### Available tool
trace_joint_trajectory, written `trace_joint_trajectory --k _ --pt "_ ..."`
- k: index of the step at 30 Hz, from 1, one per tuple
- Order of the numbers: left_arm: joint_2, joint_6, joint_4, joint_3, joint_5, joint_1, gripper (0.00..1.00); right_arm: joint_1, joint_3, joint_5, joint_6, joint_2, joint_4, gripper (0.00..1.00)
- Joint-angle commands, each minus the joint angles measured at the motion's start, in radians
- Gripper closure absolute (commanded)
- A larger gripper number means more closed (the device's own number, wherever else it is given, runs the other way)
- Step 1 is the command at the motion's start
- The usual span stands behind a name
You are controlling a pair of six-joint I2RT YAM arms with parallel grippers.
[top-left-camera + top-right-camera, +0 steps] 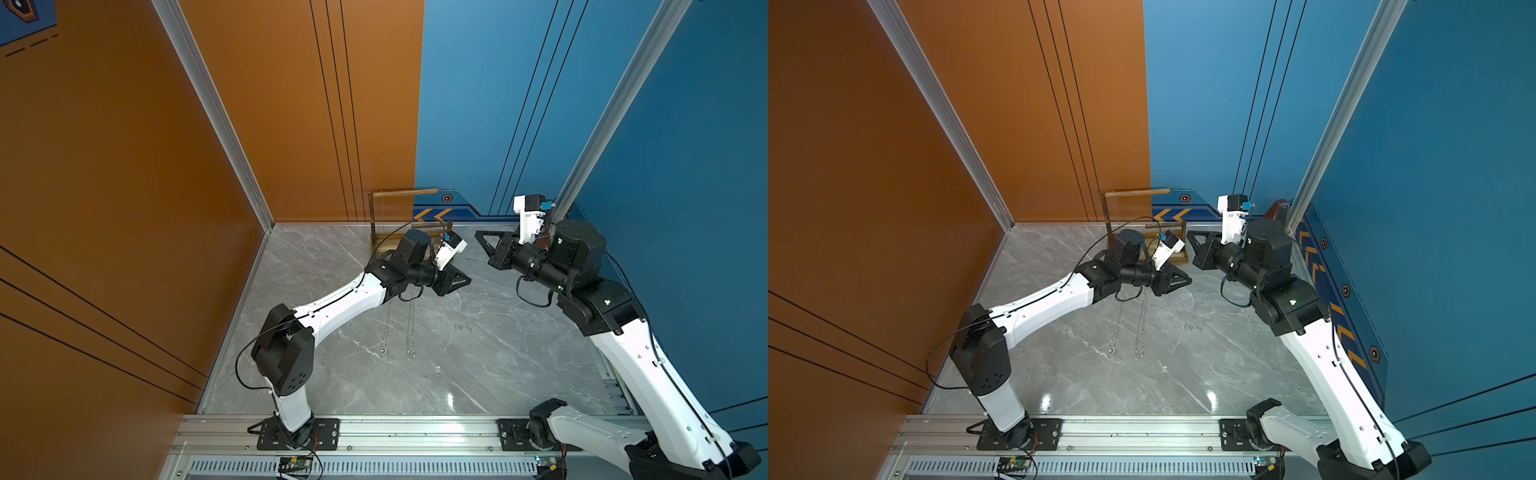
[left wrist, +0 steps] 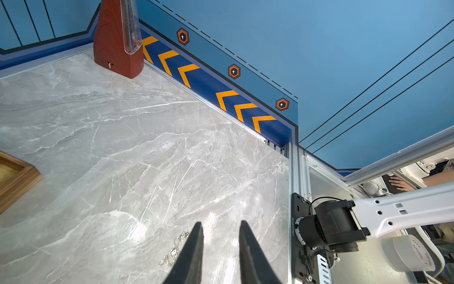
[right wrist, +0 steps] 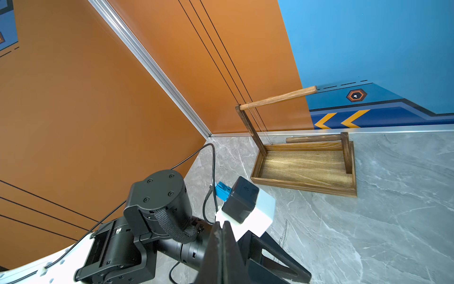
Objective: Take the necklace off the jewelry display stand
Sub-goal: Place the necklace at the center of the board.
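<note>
A thin necklace (image 3: 258,123) hangs from the brown wooden jewelry display stand (image 3: 304,167), behind the left arm (image 1: 345,299); left gripper (image 2: 219,225) apart, right gripper (image 3: 222,222) together.

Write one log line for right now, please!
left gripper: open, empty | right gripper: shut | brown wooden jewelry display stand: thin chain necklace hanging on crossbar

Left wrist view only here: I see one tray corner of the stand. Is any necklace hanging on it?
Observer: Yes, a thin necklace hangs over the crossbar of the jewelry display stand, close to the tall post.
Operator: Anything already off?
Observer: Two long chains lie side by side on the table, partly under the left arm.
Operator: The other arm?
Observer: The right gripper is shut, apart from the stand.
</note>
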Motion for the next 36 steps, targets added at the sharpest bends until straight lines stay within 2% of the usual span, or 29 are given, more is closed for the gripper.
trace_joint_trajectory --k 1,6,7,10,12,18,22,28,36 --pt "-0.032 -0.006 0.026 -0.032 -0.002 0.008 0.69 -0.022 -0.034 0.055 -0.026 -0.026 -0.037 1.0" --pt "-0.067 -0.011 0.046 -0.095 -0.037 0.02 0.6 -0.083 -0.095 0.09 -0.013 -0.04 -0.102 0.99" --pt "-0.076 -0.021 0.057 -0.111 -0.048 0.025 0.58 -0.097 -0.113 0.092 -0.01 -0.042 -0.12 0.92" --pt "-0.114 -0.07 0.112 -0.17 -0.093 0.032 0.51 -0.127 -0.172 0.097 -0.012 -0.042 -0.171 0.86" --pt "-0.137 -0.095 0.131 -0.203 -0.133 0.032 0.42 -0.137 -0.214 0.112 -0.018 -0.041 -0.206 0.78" --pt "-0.212 -0.179 0.198 -0.315 -0.283 0.025 0.25 -0.132 -0.329 0.141 -0.046 0.007 -0.301 0.66" --pt "-0.261 -0.237 0.219 -0.37 -0.372 0.021 0.2 -0.1 -0.382 0.212 -0.065 0.057 -0.35 0.64" --pt "-0.327 -0.331 0.22 -0.46 -0.473 0.024 0.16 -0.064 -0.437 0.234 -0.069 0.155 -0.355 0.6" --pt "-0.375 -0.372 0.219 -0.527 -0.504 0.018 0.15 -0.012 -0.439 0.218 -0.086 0.367 -0.316 0.72"
